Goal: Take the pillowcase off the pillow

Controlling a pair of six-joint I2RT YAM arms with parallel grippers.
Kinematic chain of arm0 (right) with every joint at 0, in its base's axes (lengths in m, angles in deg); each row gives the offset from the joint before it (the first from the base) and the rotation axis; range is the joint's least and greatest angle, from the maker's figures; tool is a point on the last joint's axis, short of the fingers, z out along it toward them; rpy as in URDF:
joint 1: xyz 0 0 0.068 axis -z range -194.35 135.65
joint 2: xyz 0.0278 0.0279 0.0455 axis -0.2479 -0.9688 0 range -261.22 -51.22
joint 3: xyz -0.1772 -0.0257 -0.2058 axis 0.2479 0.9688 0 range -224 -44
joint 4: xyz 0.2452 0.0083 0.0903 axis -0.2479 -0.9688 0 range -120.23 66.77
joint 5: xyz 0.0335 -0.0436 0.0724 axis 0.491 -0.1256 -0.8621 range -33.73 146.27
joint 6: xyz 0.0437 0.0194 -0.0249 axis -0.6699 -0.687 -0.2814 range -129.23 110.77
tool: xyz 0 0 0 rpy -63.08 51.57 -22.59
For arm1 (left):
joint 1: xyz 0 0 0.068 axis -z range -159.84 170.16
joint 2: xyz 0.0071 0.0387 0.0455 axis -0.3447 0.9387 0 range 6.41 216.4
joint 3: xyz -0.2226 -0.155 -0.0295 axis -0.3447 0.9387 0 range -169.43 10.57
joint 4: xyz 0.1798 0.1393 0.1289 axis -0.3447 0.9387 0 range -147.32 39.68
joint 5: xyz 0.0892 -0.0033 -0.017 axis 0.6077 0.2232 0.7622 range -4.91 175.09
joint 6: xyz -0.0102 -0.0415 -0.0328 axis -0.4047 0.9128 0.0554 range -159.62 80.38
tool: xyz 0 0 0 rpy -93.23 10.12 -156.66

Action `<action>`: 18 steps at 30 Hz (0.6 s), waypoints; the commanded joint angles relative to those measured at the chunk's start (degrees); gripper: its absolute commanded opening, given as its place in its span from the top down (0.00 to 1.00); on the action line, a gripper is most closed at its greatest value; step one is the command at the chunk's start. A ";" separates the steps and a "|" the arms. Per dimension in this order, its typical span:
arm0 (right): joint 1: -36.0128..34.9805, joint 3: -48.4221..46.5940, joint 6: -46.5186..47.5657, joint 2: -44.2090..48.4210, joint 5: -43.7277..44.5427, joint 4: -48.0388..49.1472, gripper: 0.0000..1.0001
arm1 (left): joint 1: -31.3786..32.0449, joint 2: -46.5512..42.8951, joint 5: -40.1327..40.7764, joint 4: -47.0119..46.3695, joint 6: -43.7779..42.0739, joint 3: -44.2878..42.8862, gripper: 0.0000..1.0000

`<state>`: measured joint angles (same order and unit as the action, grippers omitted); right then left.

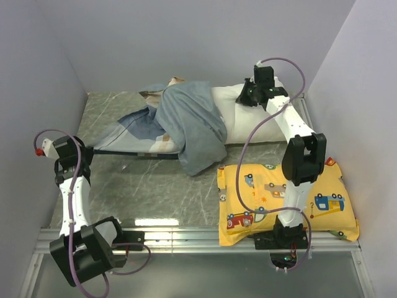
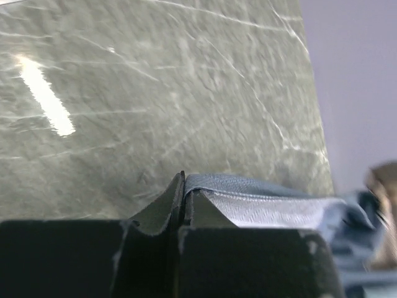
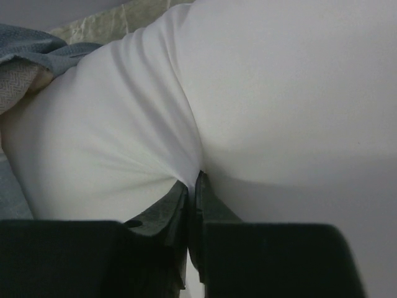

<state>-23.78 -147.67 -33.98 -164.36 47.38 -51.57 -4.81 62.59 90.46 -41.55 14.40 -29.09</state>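
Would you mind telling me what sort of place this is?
Likely a robot lab enclosure: plain grey walls box in a marbled tabletop, with an aluminium rail along its near edge.

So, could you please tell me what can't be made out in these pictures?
Top view: one end of the pillow, under the bunched pillowcase.
Left wrist view: how much cloth the left gripper pinches, hidden between its fingers; far folds blurred.
Right wrist view: the right gripper's bite, likewise.

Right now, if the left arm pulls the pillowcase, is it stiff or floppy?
Probably floppy: the pillowcase drapes in loose folds over the pillow. It seems thin, judging by the edge pinched in the left gripper. It may slide off, since the right gripper pins the pillow.
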 commanded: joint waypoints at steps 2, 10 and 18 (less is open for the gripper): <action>-4.35 3.30 4.87 7.47 9.49 -0.41 0.75 | -1.75 -1.69 -6.65 -4.78 -4.36 -0.94 0.99; -16.84 11.30 7.88 13.83 17.24 -0.05 0.20 | 6.33 2.00 -9.41 -1.19 -10.68 -9.82 0.93; -19.13 14.38 6.21 8.12 17.85 2.05 0.25 | 20.28 4.29 -3.11 2.77 -17.62 -18.16 0.22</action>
<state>-43.69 -134.69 -27.38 -154.53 63.34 -49.95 10.51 66.70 83.70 -40.28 1.59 -42.88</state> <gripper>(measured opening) 0.763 0.742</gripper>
